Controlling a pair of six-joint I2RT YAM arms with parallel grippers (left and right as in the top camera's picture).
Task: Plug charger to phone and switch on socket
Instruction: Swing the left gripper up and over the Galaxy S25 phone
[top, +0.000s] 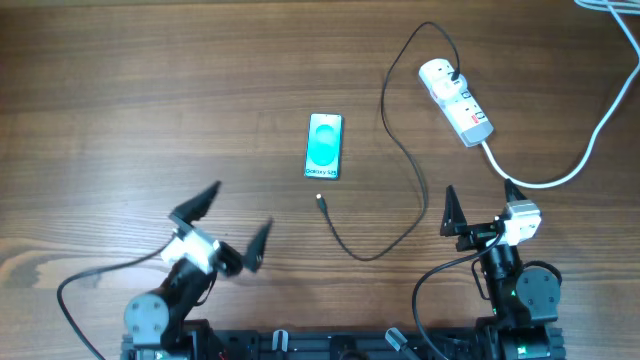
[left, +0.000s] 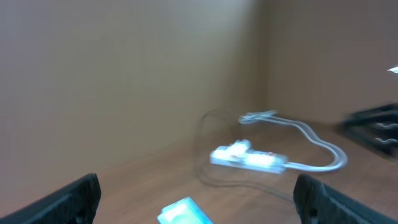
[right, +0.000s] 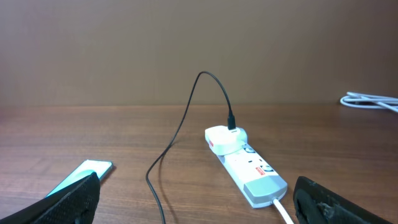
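The phone (top: 324, 146) lies flat at the table's middle, teal screen up, white strip toward me. It shows blurred in the left wrist view (left: 183, 212) and at the left of the right wrist view (right: 87, 172). The charger cable (top: 400, 160) runs from a white adapter in the socket (top: 456, 101) in a loop to its plug tip (top: 320, 200) just below the phone. The socket also shows in the right wrist view (right: 249, 169) and the left wrist view (left: 249, 159). My left gripper (top: 232, 220) is open, near-left of the phone. My right gripper (top: 480, 205) is open, below the socket.
The socket's thick white cord (top: 590, 140) curves off to the right edge and up to the far right corner. The arm bases and their black cables (top: 90, 280) sit along the table's near edge.
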